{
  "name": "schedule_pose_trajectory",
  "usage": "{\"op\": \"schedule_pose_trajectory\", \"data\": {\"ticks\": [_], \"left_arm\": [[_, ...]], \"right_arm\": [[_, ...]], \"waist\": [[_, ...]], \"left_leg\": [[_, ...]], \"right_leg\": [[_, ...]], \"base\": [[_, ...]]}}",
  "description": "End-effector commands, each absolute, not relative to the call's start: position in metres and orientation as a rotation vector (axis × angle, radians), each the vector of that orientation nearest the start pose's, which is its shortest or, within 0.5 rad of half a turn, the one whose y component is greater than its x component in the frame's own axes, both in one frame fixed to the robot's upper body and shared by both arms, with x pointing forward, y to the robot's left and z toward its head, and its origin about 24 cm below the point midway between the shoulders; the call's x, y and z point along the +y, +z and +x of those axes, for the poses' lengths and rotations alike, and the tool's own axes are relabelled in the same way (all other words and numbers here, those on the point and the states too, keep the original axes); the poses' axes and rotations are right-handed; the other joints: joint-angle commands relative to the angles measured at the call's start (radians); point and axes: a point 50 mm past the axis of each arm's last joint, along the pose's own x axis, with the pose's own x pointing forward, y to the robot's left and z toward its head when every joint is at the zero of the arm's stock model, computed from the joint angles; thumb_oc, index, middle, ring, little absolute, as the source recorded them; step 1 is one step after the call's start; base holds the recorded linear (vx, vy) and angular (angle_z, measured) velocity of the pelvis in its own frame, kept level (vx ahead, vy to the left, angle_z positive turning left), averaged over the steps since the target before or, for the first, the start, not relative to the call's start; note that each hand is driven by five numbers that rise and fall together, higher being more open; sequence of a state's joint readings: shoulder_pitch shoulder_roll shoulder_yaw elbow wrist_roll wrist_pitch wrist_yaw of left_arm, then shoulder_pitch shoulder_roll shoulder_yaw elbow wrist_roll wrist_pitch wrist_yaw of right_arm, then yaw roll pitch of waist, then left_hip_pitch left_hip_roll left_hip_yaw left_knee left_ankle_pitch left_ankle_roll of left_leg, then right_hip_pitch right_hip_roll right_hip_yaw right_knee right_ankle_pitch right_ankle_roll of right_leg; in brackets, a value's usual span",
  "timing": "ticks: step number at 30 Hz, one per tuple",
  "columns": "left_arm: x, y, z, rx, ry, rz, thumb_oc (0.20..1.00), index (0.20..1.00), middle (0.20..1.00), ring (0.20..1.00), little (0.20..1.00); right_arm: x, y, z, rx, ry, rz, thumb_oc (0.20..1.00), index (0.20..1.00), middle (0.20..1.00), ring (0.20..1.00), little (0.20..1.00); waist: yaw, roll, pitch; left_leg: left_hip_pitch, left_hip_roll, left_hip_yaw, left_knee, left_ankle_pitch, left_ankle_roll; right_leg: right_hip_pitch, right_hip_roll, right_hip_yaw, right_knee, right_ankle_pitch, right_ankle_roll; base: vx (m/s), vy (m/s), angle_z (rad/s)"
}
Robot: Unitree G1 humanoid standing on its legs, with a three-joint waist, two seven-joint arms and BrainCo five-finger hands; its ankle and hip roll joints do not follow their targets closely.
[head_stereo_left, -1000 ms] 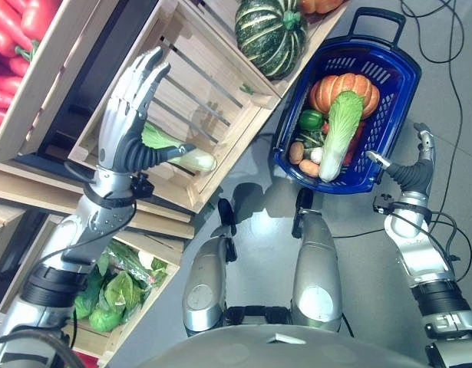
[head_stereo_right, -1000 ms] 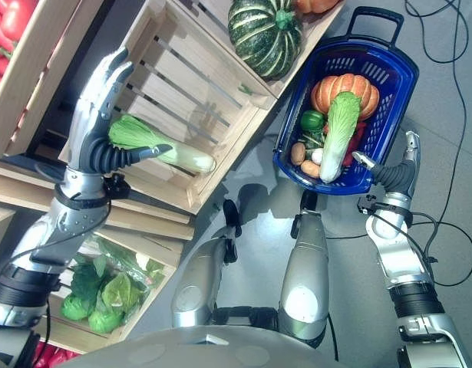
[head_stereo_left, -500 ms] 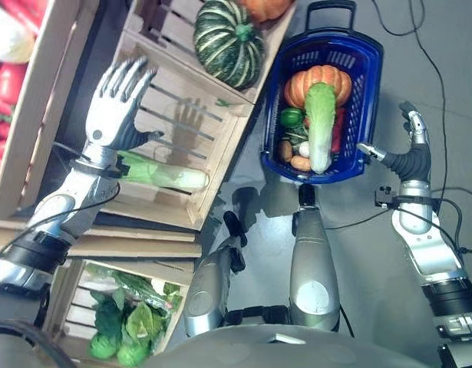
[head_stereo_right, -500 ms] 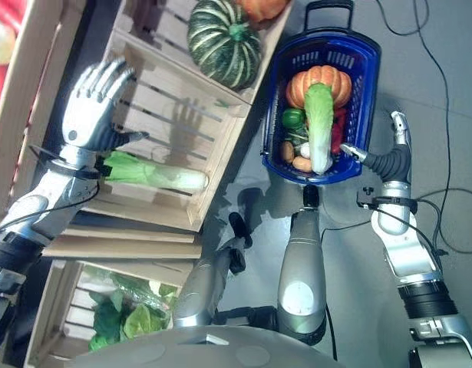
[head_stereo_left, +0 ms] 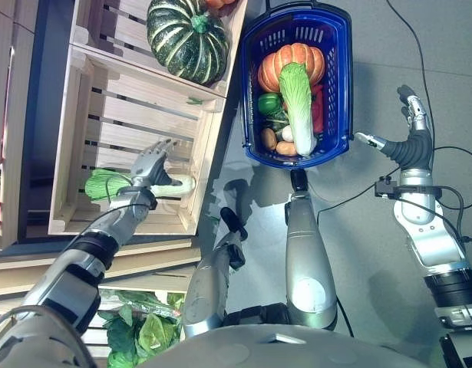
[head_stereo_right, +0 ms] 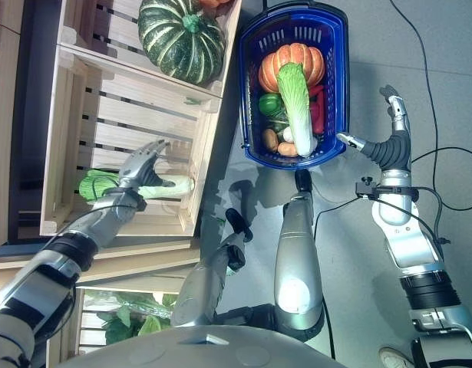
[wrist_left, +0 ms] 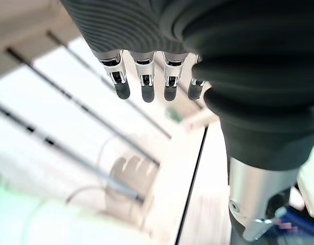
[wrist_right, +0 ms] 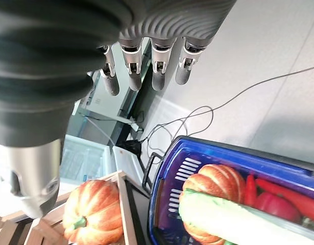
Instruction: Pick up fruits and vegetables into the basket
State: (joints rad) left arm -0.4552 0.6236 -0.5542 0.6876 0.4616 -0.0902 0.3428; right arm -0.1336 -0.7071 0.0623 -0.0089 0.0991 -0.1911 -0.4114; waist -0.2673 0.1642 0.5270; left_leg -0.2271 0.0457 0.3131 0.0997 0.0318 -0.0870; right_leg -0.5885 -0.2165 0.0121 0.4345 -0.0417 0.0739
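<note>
**Left hand over bok choy in crate; basket part-filled**

Wooden crate (head_stereo_left: pixel 132 115), slatted, open face toward the camera, stands on stacked shelving left of the floor area. A second crate above it carries a dark green striped squash (head_stereo_left: pixel 188 40).

Blue basket (head_stereo_left: pixel 339 77) sits on the grey floor right of the crates. Contents: an orange pumpkin (head_stereo_left: pixel 285 65) at the far end, a napa cabbage (head_stereo_left: pixel 297 103) lying lengthwise over it, a green bell pepper (head_stereo_left: pixel 268 103), red peppers along the right wall, and small pieces near the front rim, too small to name.

Bok choy (head_stereo_left: pixel 105 184) lies on the lower slats of the wooden crate, leafy end left, pale stalk end right.

Left hand (head_stereo_left: pixel 150 165) is inside the crate directly over the bok choy's stalk, fingers straight, nothing gripped; contact cannot be told.

Right hand (head_stereo_left: pixel 408 142) is raised just right of the basket, fingers extended, thumb spread, empty.
</note>
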Motion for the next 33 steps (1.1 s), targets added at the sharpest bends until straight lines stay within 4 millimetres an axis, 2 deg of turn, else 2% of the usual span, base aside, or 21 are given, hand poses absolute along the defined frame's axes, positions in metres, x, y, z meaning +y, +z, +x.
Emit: {"op": "schedule_pose_trajectory", "data": {"ticks": [1, 3, 11, 14, 16, 19, 20, 26, 32, 33], "left_arm": [[0.252, 0.024, 0.311, 0.085, -0.014, 1.302, 1.000, 1.000, 1.000, 1.000, 1.000], [0.258, 0.017, 0.309, 0.139, 0.011, 1.306, 1.000, 1.000, 1.000, 1.000, 1.000], [0.280, 0.011, 0.307, 0.247, 0.109, 1.386, 1.000, 1.000, 1.000, 1.000, 1.000], [0.292, 0.018, 0.307, 0.238, 0.192, 1.516, 1.000, 1.000, 1.000, 1.000, 1.000], [0.308, 0.031, 0.306, 0.204, 0.288, 1.709, 1.000, 1.000, 1.000, 1.000, 1.000], [0.308, 0.031, 0.307, 0.203, 0.288, 1.709, 1.000, 1.000, 1.000, 1.000, 1.000], [0.321, 0.042, 0.308, 0.237, 0.359, 1.819, 1.000, 1.000, 1.000, 1.000, 1.000], [0.324, 0.051, 0.314, 0.274, 0.398, 1.898, 1.000, 1.000, 1.000, 1.000, 1.000], [0.330, 0.053, 0.315, 0.367, 0.397, 1.941, 1.000, 1.000, 1.000, 1.000, 1.000], [0.331, 0.050, 0.314, 0.393, 0.383, 1.941, 1.000, 1.000, 1.000, 1.000, 1.000]], "right_arm": [[-0.251, 0.173, 0.262, -0.566, -0.252, -0.520, 1.000, 1.000, 1.000, 1.000, 1.000], [-0.249, 0.179, 0.263, -0.589, -0.249, -0.519, 1.000, 1.000, 1.000, 1.000, 1.000], [-0.247, 0.190, 0.261, -0.645, -0.251, -0.518, 1.000, 1.000, 1.000, 1.000, 1.000], [-0.247, 0.194, 0.260, -0.666, -0.252, -0.522, 1.000, 1.000, 1.000, 1.000, 1.000], [-0.250, 0.197, 0.257, -0.688, -0.255, -0.523, 1.000, 1.000, 1.000, 1.000, 1.000], [-0.251, 0.197, 0.257, -0.689, -0.256, -0.523, 1.000, 1.000, 1.000, 1.000, 1.000], [-0.249, 0.196, 0.255, -0.717, -0.259, -0.512, 1.000, 1.000, 1.000, 1.000, 1.000], [-0.245, 0.196, 0.255, -0.743, -0.258, -0.503, 1.000, 1.000, 1.000, 1.000, 1.000], [-0.240, 0.197, 0.257, -0.767, -0.250, -0.475, 1.000, 1.000, 1.000, 1.000, 1.000], [-0.239, 0.195, 0.258, -0.759, -0.250, -0.461, 1.000, 1.000, 1.000, 1.000, 1.000]], "waist": [[-0.028, 0.025, -0.007], [-0.028, 0.023, -0.007], [-0.031, 0.015, -0.007], [-0.032, 0.015, -0.007], [-0.035, 0.011, -0.007], [-0.035, 0.011, -0.007], [-0.039, 0.008, -0.007], [-0.043, 0.014, -0.007], [-0.049, 0.005, -0.007], [-0.048, 0.002, -0.007]], "left_leg": [[-0.156, 0.030, -0.050, 0.199, -0.086, -0.010], [-0.172, 0.029, -0.048, 0.204, -0.085, -0.011], [-0.234, 0.027, -0.044, 0.235, -0.089, -0.012], [-0.261, 0.026, -0.041, 0.245, -0.091, -0.012], [-0.292, 0.024, -0.040, 0.262, -0.097, -0.012], [-0.293, 0.025, -0.040, 0.264, -0.098, -0.012], [-0.331, 0.021, -0.036, 0.277, -0.102, -0.010], [-0.374, 0.018, -0.031, 0.302, -0.113, -0.007], [-0.427, 0.025, -0.027, 0.334, -0.126, -0.007], [-0.418, 0.027, -0.037, 0.349, -0.156, -0.014]], "right_leg": [[0.024, -0.043, 0.020, -0.040, -0.038, 0.076], [0.009, -0.045, 0.021, -0.041, -0.034, 0.078], [-0.051, -0.044, 0.029, -0.028, -0.026, 0.077], [-0.081, -0.044, 0.036, -0.022, -0.023, 0.077], [-0.108, -0.047, 0.043, -0.023, -0.017, 0.078], [-0.109, -0.047, 0.044, -0.022, -0.016, 0.078], [-0.142, -0.054, 0.049, -0.030, -0.004, 0.081], [-0.189, -0.054, 0.067, -0.025, 0.003, 0.083], [-0.234, -0.049, 0.081, -0.023, 0.009, 0.083], [-0.221, -0.046, 0.084, -0.014, -0.017, 0.088]], "base": [[-0.01, 0.040, 0.00], [-0.01, 0.066, -0.03], [0.00, 0.016, -0.01], [-0.02, 0.044, 0.01], [0.00, 0.000, 0.00], [-0.01, 0.004, 0.01], [-0.03, 0.012, -0.01], [0.00, 0.015, -0.01], [0.01, -0.003, -0.02], [0.05, -0.008, -0.07]]}}
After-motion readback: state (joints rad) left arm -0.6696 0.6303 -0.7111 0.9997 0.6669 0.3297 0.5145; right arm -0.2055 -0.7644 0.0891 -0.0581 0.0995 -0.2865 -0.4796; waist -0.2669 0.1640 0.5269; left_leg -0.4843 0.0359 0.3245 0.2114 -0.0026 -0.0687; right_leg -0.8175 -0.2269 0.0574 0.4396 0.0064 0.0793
